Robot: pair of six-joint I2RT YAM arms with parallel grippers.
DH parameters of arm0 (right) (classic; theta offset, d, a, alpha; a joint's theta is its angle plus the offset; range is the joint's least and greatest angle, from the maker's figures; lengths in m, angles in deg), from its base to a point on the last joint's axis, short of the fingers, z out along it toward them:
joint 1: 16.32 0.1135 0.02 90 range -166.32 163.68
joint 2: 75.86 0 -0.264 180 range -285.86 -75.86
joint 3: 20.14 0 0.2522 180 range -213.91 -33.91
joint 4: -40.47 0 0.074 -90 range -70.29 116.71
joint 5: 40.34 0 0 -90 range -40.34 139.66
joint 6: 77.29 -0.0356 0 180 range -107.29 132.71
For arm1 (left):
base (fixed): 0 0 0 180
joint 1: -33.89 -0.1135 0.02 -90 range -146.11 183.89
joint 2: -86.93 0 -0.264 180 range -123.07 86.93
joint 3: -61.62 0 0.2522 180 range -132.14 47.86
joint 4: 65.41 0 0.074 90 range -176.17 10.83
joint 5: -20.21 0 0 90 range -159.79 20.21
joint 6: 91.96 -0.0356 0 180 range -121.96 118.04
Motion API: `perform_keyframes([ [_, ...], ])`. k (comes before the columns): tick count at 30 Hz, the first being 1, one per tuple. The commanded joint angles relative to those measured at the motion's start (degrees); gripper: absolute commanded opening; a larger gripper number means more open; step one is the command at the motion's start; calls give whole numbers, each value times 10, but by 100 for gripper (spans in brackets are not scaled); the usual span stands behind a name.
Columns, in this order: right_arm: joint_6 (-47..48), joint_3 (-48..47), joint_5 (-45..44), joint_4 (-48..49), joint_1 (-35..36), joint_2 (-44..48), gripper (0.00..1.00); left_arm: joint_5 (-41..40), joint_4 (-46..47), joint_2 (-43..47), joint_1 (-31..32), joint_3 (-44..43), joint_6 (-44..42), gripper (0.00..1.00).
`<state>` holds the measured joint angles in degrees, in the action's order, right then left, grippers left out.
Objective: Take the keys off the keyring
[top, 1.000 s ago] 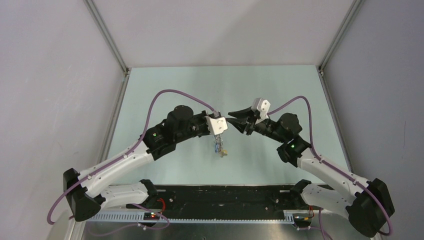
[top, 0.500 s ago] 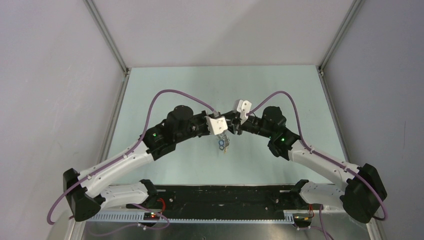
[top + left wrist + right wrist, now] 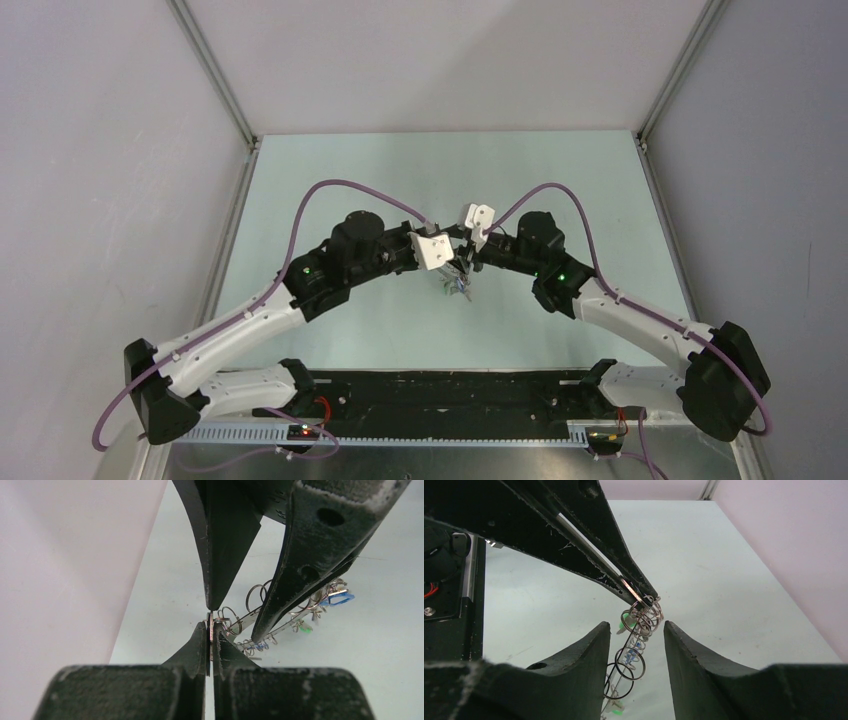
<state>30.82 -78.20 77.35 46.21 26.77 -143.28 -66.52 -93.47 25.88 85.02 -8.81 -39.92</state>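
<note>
The keys [image 3: 458, 288] hang in a bunch from the thin grey keyring [image 3: 623, 652], in mid-air above the table's middle. My left gripper [image 3: 451, 263] is shut on a thin metal piece at the top of the bunch [image 3: 210, 627]. Several small split rings [image 3: 647, 611] cluster just below its tips. Blue [image 3: 338, 599] and green [image 3: 303, 628] key heads show lower down. My right gripper [image 3: 637, 626] is open, its two fingers on either side of the hanging ring and keys without closing on them. It meets the left gripper tip to tip in the top view [image 3: 467, 262].
The pale green table [image 3: 350, 180] lies between grey walls. The black base rail [image 3: 450, 390] runs along the near edge. Purple cables arch over both arms.
My right gripper has swung left and down to the bunch and now straddles it. The left gripper stays shut, and the bunch has shifted slightly right.
</note>
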Motion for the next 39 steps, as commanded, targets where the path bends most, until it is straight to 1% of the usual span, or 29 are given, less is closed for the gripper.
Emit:
perform_keyframes([
  [1,15,-26,0,3,5,1,46,9,37,19,2,-10,-1,0],
  [4,20,-29,1,2,7,1,41,9,36,19,1,-10,-1,0],
  [5,20,-30,0,-1,8,1,41,9,36,19,1,-9,0,0],
  [9,29,-33,-14,-5,19,-1,47,10,36,20,1,-9,-1,0],
  [11,33,-33,-27,-2,27,-4,48,10,37,20,1,-9,0,0],
  [14,33,-33,-59,11,39,-8,46,11,36,20,2,-9,1,0],
  [16,30,-33,-85,28,50,-12,41,12,36,21,1,-11,1,0],
  [19,34,-33,-117,35,65,-13,30,10,36,22,2,-10,1,0],
  [22,23,-33,-146,34,66,-9,23,8,36,23,2,-9,1,0],
  [23,13,-33,-150,35,66,-7,19,7,36,24,2,-10,2,0],
  [25,-4,-33,-152,34,67,-5,15,2,36,24,1,-10,1,0],
  [30,-60,-25,-124,46,67,2,10,-13,36,23,1,-11,0,0],
  [32,-94,-16,-111,54,63,9,6,-22,37,23,2,-11,0,0],
  [33,-104,-12,-101,59,60,12,2,-24,37,22,1,-11,0,0],
  [34,-128,-1,-96,72,53,21,0,-28,37,23,2,-12,0,0],
  [37,-181,29,-75,116,35,43,0,-30,37,21,2,-10,-1,0],
  [39,-224,53,-71,168,11,58,0,-31,36,22,1,-11,0,0],
])
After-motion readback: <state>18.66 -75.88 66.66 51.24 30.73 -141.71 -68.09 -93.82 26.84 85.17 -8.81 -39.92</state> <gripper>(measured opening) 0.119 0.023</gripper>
